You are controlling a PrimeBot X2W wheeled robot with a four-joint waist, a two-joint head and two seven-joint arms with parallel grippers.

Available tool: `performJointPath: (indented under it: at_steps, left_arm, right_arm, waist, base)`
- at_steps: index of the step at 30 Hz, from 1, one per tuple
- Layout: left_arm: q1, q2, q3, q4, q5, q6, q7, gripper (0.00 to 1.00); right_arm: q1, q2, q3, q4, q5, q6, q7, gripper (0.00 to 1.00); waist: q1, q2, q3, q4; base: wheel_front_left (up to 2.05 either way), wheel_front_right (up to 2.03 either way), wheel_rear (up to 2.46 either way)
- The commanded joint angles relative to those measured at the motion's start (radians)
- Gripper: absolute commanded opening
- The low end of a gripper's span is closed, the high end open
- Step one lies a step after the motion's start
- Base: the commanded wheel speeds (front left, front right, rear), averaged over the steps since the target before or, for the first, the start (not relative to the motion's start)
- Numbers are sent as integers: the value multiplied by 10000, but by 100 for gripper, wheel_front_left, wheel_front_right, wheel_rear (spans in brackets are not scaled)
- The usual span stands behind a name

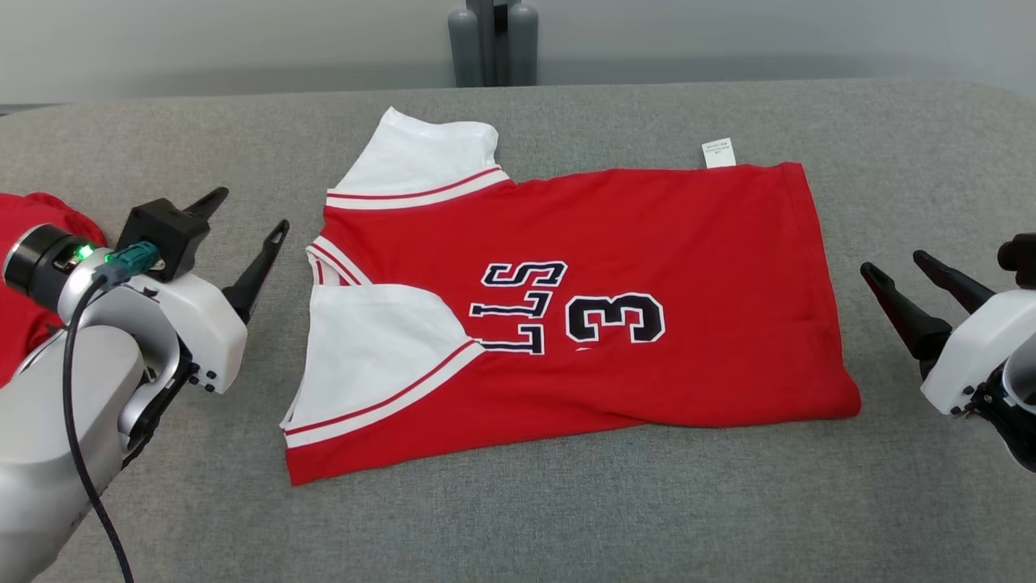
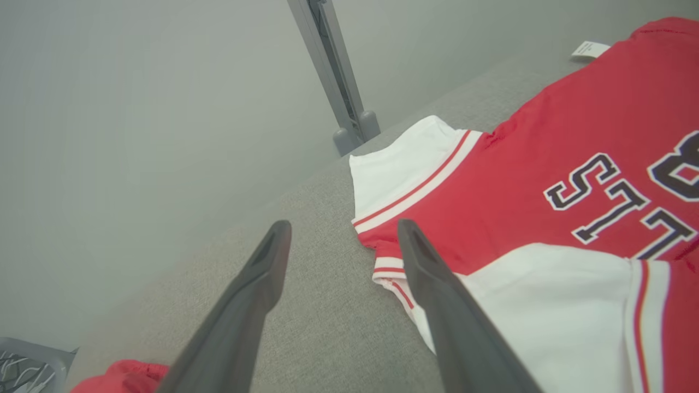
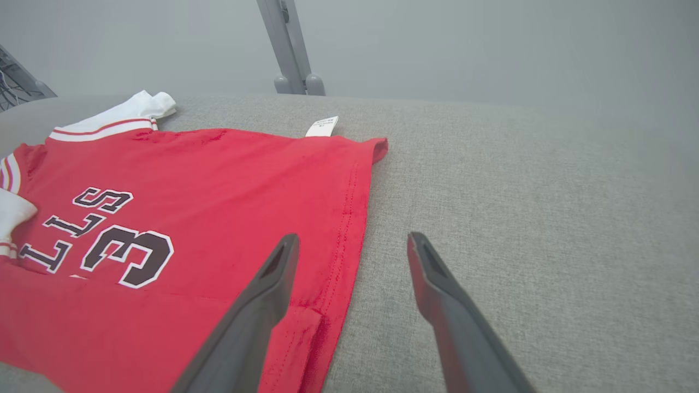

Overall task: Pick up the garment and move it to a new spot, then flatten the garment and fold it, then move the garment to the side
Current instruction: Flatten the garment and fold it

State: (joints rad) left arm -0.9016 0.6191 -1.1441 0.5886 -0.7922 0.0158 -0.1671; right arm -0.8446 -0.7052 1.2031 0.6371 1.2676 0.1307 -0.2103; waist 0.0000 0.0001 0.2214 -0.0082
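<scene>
1. The shirt point(image 1: 615, 267) lies flat in the middle of the grey bench point(image 1: 566, 518), collar to the left and hem to the right.
2. Its white sleeves are at the left end, and the dark letters and the "3" face up.
3. A fold runs along its near side.
4. A white label point(image 1: 718, 152) sticks out at the far edge, near the hem corner.
5. The left hand point(image 1: 250, 210) is just beside the collar end, not touching the shirt. Its fingers are apart and hold nothing.
6. The right hand point(image 1: 892, 261) is near the hem, also clear of the shirt, with fingers apart and nothing between them.
7. A red cloth point(image 1: 32, 235) lies at the far left.
</scene>
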Motion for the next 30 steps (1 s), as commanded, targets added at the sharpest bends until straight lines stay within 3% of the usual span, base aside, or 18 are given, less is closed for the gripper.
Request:
performJointPath:
  at_steps: [1,4,6,10,14,17,21,25,30]
  left_arm:
    - [217,-2,285,-61,-165,350,-354,100]
    - [626,-113,956,-317,-472,982,-824,100]
    - [963,-188,1513,-669,-502,1407,-963,100]
    - [2045,-354,3391,-2353,714,2361,-969,100]
    - [3755,-843,4980,-3647,2239,2934,-971,100]
    - [5058,-1475,6028,-4164,3010,2994,-971,100]
    - [6466,-2444,7192,-4315,3857,2680,-973,100]
    - [7530,-3374,8097,-4098,4631,2275,-973,100]
    - [8197,-4049,8856,-3723,5278,1782,-974,100]
  right_arm:
    - [224,24,-189,136,-57,2,-312,100]
    - [442,132,-801,360,-525,2,-547,100]
    - [576,271,-1938,321,-1253,2,-564,100]
    - [1897,815,-4878,-129,-3552,2,-550,100]
    - [3794,2017,-7940,-1311,-6081,4,-553,100]
    - [5218,3085,-9793,-2403,-7787,2,-555,100]
    - [6646,4465,-11244,-3393,-9152,2,-555,100]
    - [7438,5330,-11900,-3581,-9805,2,-555,100]
    - [7857,5764,-12197,-3426,-9968,2,-556,100]
  waist:
    - [0,-1,-227,54]
    - [0,-1,-467,99]
    - [0,-1,-611,119]
    - [0,-1,-883,181]
    - [0,-1,-1229,227]
    - [0,-1,-1440,233]
    - [0,-1,-1631,234]
    - [0,-1,-1756,229]
    - [0,-1,-1856,220]
  base:
    - [0,0,0]
    - [0,0,0]
    - [0,0,0]
    - [0,0,0]
    - [0,0,0]
    - [0,0,0]
    - [0,0,0]
    - [0,0,0]
    - [0,0,0]
